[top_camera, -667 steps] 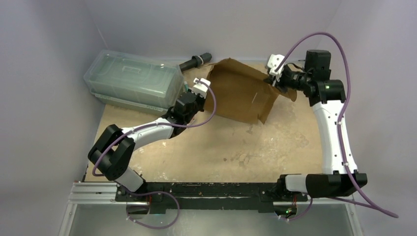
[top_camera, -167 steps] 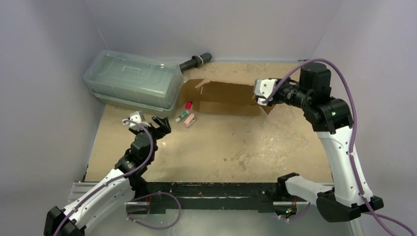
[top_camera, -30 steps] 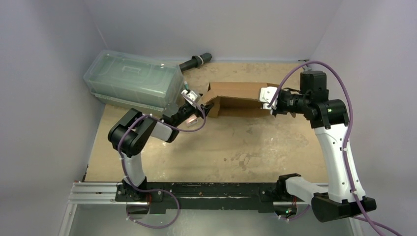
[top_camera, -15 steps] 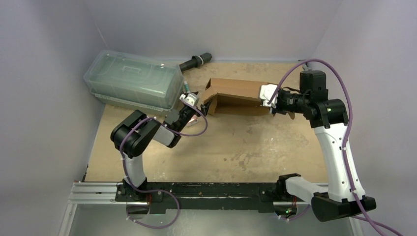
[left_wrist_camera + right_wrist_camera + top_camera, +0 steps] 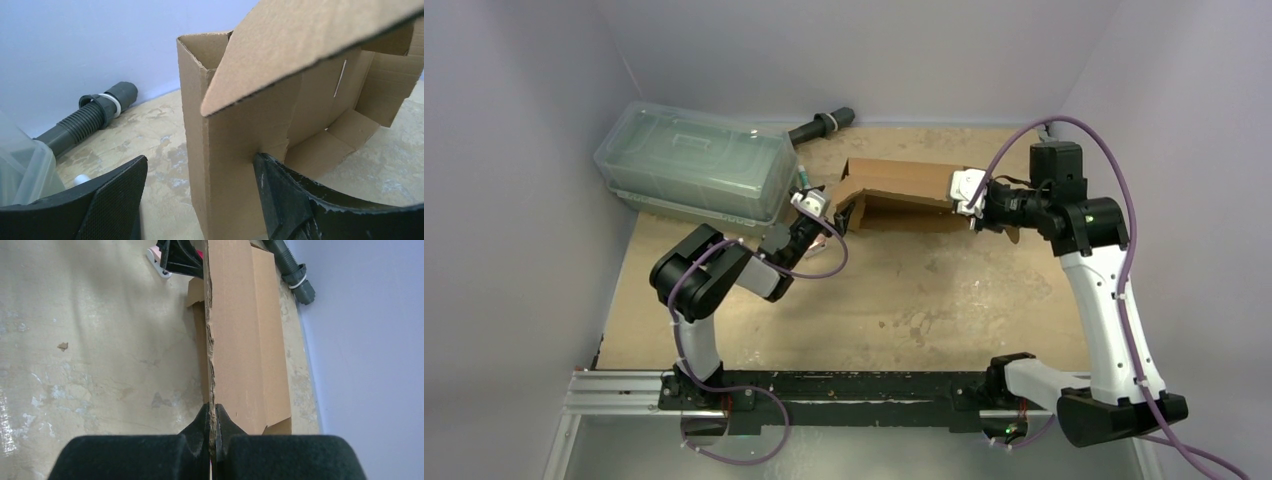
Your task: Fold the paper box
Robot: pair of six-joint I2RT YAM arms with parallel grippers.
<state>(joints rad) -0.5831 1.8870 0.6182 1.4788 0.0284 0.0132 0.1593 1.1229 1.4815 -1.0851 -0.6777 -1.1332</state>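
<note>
Right tool (image 5: 212,416) pinches paper box (image 5: 245,330) edge; left tool (image 5: 199,162) straddles its corner.

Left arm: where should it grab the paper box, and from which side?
Take the upright end wall of the paper box, coming in from its left end. It stands vertical as a thin sheet, and the open left gripper roughly straddles it. The right gripper pinches the lid edge at the other end, steadying it.
</note>
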